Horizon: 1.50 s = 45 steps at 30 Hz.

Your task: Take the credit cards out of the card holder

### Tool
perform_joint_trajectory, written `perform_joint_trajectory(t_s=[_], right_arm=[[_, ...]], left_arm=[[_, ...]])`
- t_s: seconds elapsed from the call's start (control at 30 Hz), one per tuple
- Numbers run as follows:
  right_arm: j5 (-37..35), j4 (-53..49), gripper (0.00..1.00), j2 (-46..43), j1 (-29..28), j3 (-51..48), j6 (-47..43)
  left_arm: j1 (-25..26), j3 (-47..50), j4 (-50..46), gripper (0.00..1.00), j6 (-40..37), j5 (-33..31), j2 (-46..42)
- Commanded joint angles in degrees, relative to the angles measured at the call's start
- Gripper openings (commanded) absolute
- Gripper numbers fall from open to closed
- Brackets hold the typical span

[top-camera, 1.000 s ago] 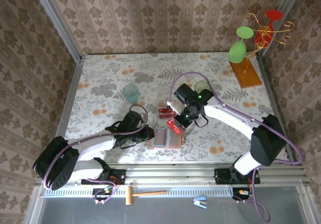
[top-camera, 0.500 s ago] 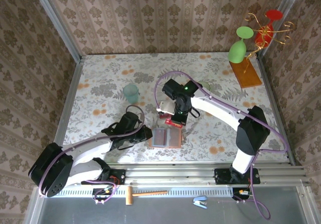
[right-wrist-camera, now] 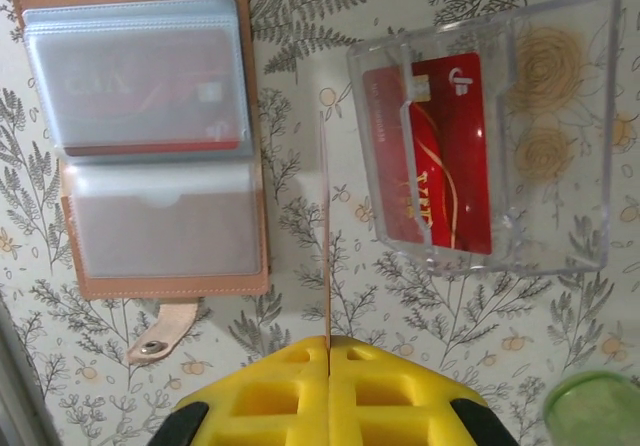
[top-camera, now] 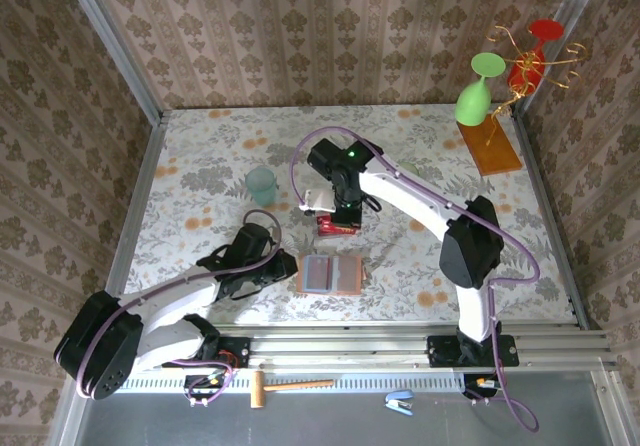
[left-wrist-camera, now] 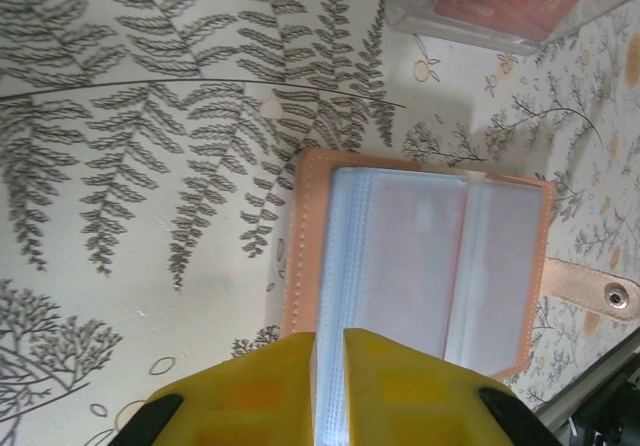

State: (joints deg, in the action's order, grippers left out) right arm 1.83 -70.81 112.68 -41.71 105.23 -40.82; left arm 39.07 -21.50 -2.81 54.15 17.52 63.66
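While our left gripper (left-wrist-camera: 330,338) draws away from the card holder (left-wrist-camera: 420,256), part open and empty, our right gripper (right-wrist-camera: 328,351) pinches one credit card (right-wrist-camera: 325,236) edge-on. The clear box (right-wrist-camera: 560,136) lies at its two o'clock and the holder at ten, where another red card (right-wrist-camera: 150,91) sits pocketed.

Your top view high and behind, looking down over the table (top-camera: 200,156), both wrist views close, facing down, sharing card holder (right-wrist-camera: 160,226) and clear box (right-wrist-camera: 560,116)

Damask-papered walls (top-camera: 330,26) enclose floral-print tabletop (top-camera: 200,156); aluminium rail (top-camera: 350,341) at near edge.
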Motion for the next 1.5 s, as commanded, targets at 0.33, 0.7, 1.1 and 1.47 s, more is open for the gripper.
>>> perform_joint_trajectory(t_s=[0.33,0.7,1.1,1.47], right_arm=[[0.72,-10.46,0.00,12.55,3.63,17.17,-7.85],[2.43,-14.86,0.00,19.76,5.39,27.43,-10.67],[4.63,-15.88,0.00,23.84,5.68,29.51,-11.15],[6.23,-14.99,0.00,26.81,5.77,29.24,-10.20]], left_arm=[[-3.62,-4.20,-1.81,0.15,-2.77,2.25,5.39],[-5.47,-5.84,-2.46,0.15,-3.61,3.62,7.27],[-5.87,-5.49,-2.21,0.15,-3.00,3.31,7.09],[-5.88,-4.61,-2.28,0.15,-2.62,3.09,6.13]])
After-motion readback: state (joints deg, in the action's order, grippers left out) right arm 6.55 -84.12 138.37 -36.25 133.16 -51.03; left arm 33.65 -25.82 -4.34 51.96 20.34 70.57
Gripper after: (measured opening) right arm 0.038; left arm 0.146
